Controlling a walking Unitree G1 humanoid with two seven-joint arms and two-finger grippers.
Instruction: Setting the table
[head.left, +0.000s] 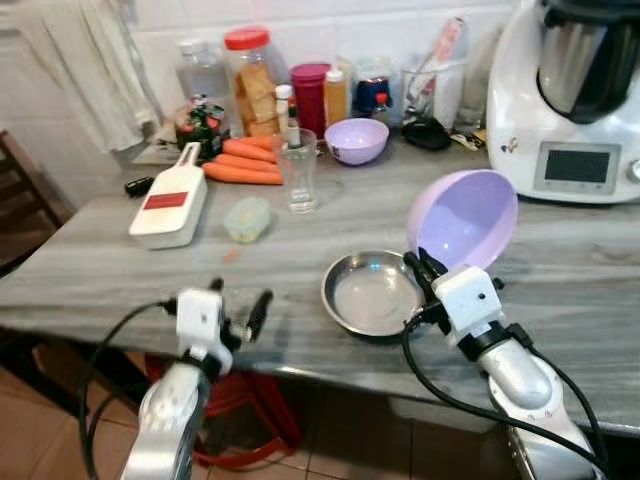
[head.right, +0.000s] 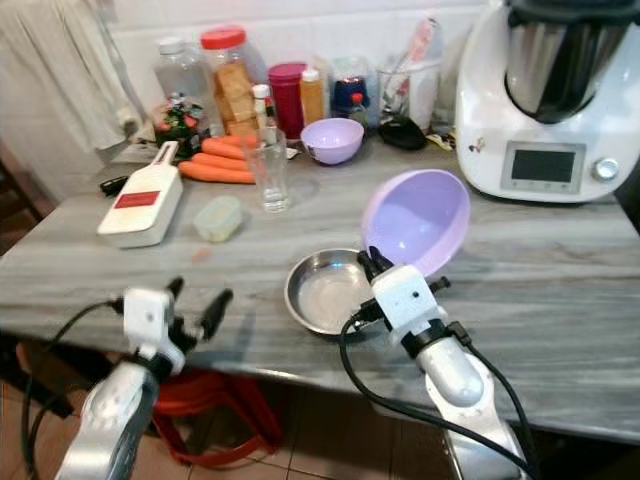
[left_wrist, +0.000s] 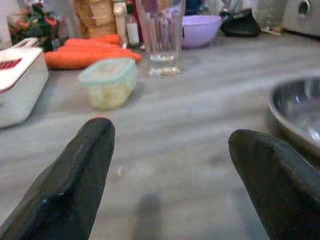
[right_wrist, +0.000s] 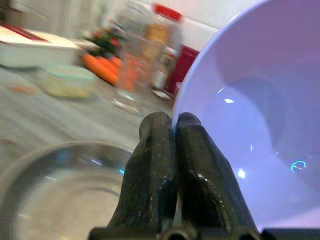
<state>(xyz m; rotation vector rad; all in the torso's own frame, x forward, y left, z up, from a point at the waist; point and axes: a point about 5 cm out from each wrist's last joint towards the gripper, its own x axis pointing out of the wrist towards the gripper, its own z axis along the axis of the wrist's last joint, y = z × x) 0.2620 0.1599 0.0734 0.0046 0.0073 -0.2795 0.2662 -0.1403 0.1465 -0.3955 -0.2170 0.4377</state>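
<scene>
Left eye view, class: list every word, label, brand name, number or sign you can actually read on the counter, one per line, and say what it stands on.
No text can be read in these pictures.
White slicer: red label, lettering too small to read.
Kitchen machine: grey display panel, blank or too small to read.
Red-lidded jar and small bottles: labels too blurred to read.
Lilac bowl held in the right gripper: no markings seen.

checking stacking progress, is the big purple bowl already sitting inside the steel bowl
No, the right gripper holds the big purple bowl by its rim, tilted up beside the steel bowl.
</scene>
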